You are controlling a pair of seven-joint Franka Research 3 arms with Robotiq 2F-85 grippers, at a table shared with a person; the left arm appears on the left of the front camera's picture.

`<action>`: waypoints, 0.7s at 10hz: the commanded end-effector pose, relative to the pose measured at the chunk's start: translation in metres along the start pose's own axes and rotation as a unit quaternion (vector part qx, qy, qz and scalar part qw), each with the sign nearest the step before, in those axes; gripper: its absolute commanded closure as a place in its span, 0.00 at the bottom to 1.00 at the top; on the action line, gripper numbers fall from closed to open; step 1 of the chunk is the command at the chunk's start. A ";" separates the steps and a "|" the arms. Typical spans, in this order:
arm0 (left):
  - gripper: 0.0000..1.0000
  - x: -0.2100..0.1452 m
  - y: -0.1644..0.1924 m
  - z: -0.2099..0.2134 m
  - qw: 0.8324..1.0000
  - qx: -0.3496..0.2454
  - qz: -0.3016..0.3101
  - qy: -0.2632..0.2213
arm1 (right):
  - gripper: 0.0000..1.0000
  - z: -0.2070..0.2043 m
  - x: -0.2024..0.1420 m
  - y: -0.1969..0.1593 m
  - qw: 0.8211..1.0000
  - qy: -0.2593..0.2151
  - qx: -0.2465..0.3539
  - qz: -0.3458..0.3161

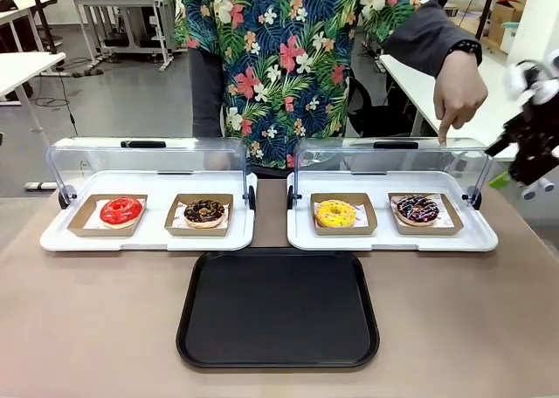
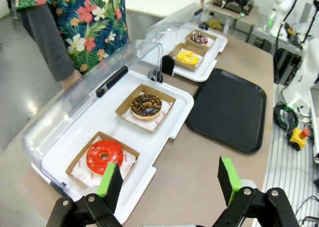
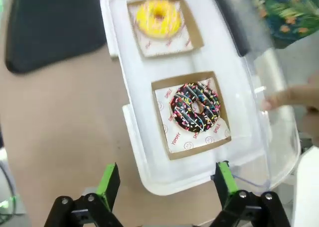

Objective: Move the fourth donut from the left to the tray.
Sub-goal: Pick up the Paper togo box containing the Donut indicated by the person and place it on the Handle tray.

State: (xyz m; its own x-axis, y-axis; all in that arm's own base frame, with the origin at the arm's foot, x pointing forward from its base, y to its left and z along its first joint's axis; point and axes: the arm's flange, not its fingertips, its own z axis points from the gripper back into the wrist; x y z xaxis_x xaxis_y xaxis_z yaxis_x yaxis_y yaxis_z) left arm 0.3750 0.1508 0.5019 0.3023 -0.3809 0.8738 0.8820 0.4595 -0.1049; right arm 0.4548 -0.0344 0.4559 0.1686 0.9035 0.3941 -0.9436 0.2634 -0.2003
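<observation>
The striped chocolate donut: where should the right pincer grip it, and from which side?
Probably from straight above, right pincer straddling the ring's outer sides: the striped chocolate donut lies flat in a low-walled cardboard holder, raised clear lid behind.

Bright, even overhead light, faint shadows. Glare streaks the clear lids; the black tray carries a dull sheen. The right wrist view is soft and smeared; both wrist views bow at the edges.
</observation>
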 end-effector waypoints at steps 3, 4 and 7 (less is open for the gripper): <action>0.00 0.004 0.000 0.001 1.000 -0.002 0.005 -0.005 | 0.00 -0.042 0.013 0.022 0.994 0.087 -0.015 0.060; 0.00 0.004 0.000 0.001 1.000 -0.002 0.005 -0.005 | 0.00 -0.035 0.008 0.016 0.997 0.055 -0.003 0.055; 0.00 0.004 0.000 0.001 1.000 -0.002 0.005 -0.005 | 0.00 -0.035 0.008 0.016 0.997 0.055 -0.003 0.055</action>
State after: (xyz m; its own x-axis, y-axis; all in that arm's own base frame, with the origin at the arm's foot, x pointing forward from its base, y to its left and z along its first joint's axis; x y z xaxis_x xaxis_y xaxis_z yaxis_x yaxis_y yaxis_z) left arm 0.3753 0.1513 0.5029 0.3012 -0.3815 0.8739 0.8823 0.4592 -0.1036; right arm 0.4498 -0.0135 0.4203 0.0896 0.9642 0.2494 -0.9568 0.1529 -0.2474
